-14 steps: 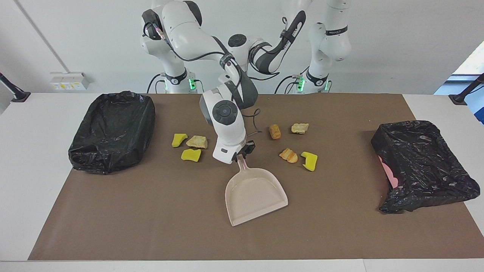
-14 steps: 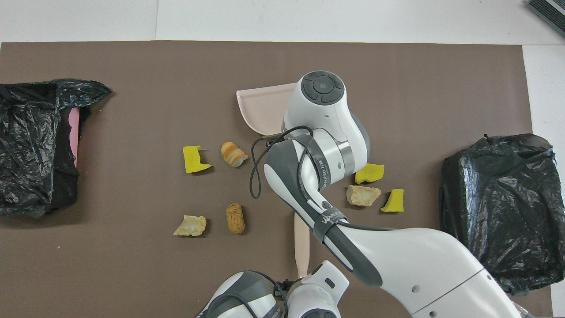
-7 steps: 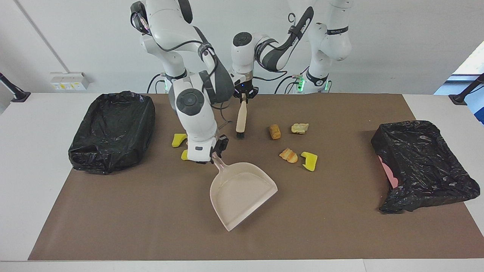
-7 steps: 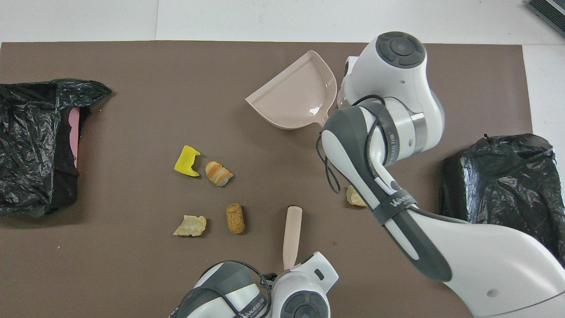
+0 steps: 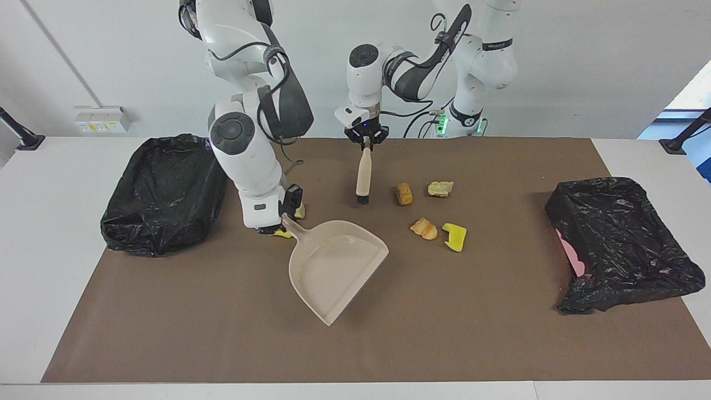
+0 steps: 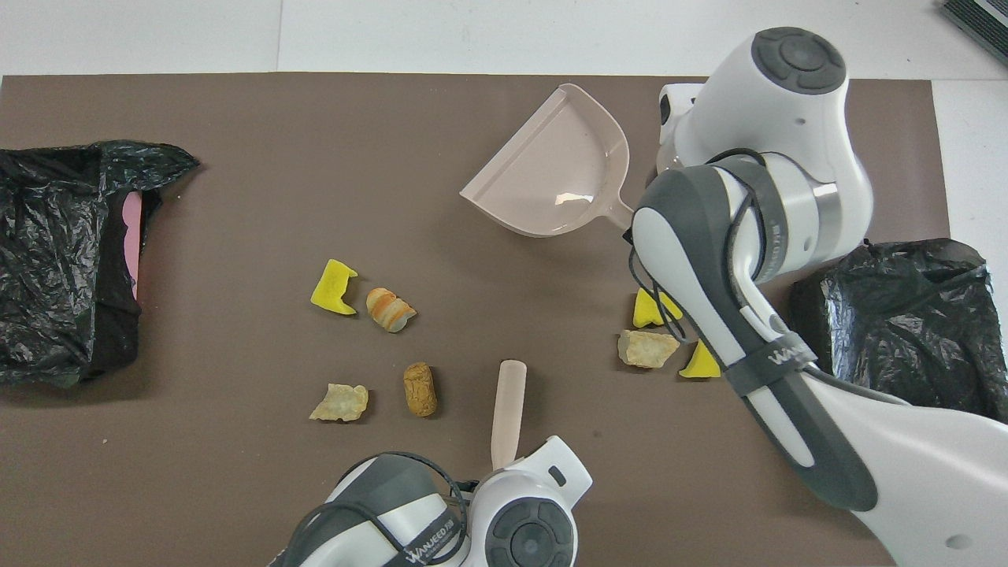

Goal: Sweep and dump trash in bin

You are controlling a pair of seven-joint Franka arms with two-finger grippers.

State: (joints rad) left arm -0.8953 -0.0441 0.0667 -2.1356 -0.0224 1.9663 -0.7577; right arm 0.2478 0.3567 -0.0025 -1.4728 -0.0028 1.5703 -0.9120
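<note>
My right gripper (image 5: 284,218) is shut on the handle of a pale pink dustpan (image 5: 333,266), held well above the brown mat; the dustpan also shows in the overhead view (image 6: 563,177). My left gripper (image 5: 366,143) is shut on a brush (image 5: 364,175) that hangs with its bristles down; its handle shows in the overhead view (image 6: 508,405). Several trash chunks lie toward the left arm's end: yellow (image 6: 334,287), orange (image 6: 390,309), brown (image 6: 420,388), tan (image 6: 340,402). Three more lie by the right arm: yellow (image 6: 650,309), tan (image 6: 647,348), yellow (image 6: 700,364), mostly hidden in the facing view.
A bin lined with a black bag (image 5: 166,191) stands at the right arm's end of the table. Another black-bagged bin (image 5: 622,241), with pink showing at its side, stands at the left arm's end. The brown mat (image 5: 222,333) covers most of the table.
My right arm has swung the dustpan toward the right arm's end of the table and turned it. My left gripper has shifted slightly toward the left arm's end.
</note>
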